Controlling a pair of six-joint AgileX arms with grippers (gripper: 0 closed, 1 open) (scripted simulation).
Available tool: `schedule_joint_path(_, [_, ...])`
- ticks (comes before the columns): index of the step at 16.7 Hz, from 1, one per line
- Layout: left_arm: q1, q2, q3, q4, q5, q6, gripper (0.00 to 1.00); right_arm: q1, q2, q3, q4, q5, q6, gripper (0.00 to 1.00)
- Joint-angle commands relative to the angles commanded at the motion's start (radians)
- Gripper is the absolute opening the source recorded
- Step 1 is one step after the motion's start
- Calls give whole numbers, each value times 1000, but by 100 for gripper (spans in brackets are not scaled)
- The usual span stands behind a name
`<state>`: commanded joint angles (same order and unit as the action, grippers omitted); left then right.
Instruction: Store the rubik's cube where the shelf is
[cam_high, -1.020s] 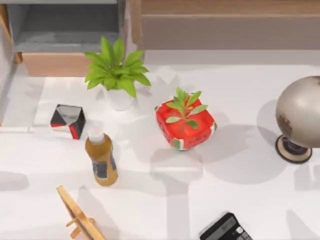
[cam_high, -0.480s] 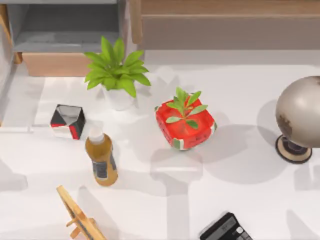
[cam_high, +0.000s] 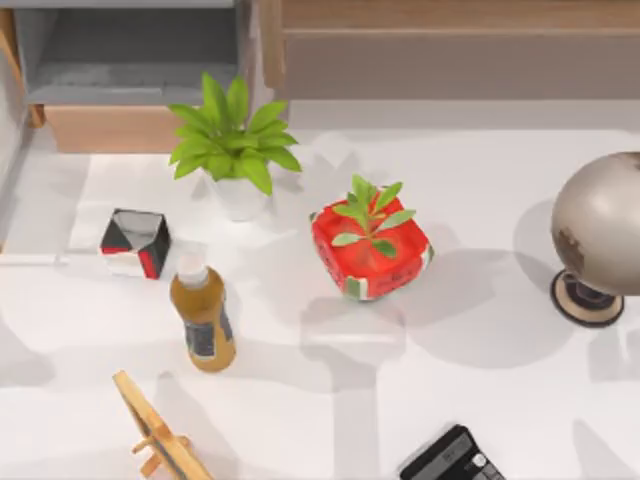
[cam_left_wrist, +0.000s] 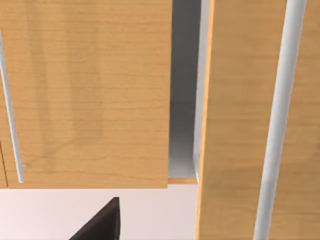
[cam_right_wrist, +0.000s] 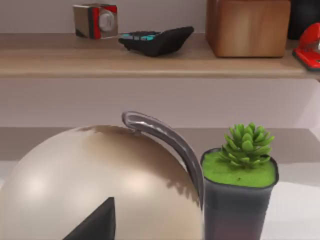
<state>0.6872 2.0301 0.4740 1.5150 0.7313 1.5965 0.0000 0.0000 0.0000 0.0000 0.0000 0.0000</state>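
Three potted plants (cam_high: 235, 140) (cam_high: 372, 245) (cam_right_wrist: 240, 190); two calculators (cam_high: 452, 458) (cam_right_wrist: 156, 40); one globe (cam_high: 600, 235)

Top view's edges crop the globe (cam_high: 603, 232) and calculator (cam_high: 452, 459).

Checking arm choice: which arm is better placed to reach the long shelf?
Probably right: the shelf spans the back right, and the right wrist view faces it beyond the globe.

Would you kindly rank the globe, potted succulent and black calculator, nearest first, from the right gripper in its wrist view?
1. The globe, directly before the right gripper.
2. The potted succulent, to the right of the globe.
3. The black calculator, far back on the shelf.
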Motion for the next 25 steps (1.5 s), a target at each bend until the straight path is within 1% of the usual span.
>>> schedule_joint_path(4, [38, -16, -49, 28, 40, 2, 100, 0, 0, 0, 0, 0, 0, 100])
schedule_joint_path(8, [34, -12, -47, 26, 39, 2, 100, 0, 0, 0, 0, 0, 0, 100])
schedule_joint_path(10, [48, -10, -29, 5, 21, -8, 100, 0, 0, 0, 0, 0, 0, 100])
schedule_joint_path(13, [99, 4, 51, -94, -45, -52, 100, 0, 0, 0, 0, 0, 0, 100])
schedule_joint_path(16, [154, 30, 190, -266, -136, -126, 100, 0, 0, 0, 0, 0, 0, 100])
schedule_joint_path(19, [188, 58, 383, -502, -234, -227, 100, 0, 0, 0, 0, 0, 0, 100])
schedule_joint_path(22, [188, 85, 619, -789, -328, -351, 100, 0, 0, 0, 0, 0, 0, 100])
schedule_joint_path(25, [154, 110, 877, -1109, -410, -490, 100, 0, 0, 0, 0, 0, 0, 100])
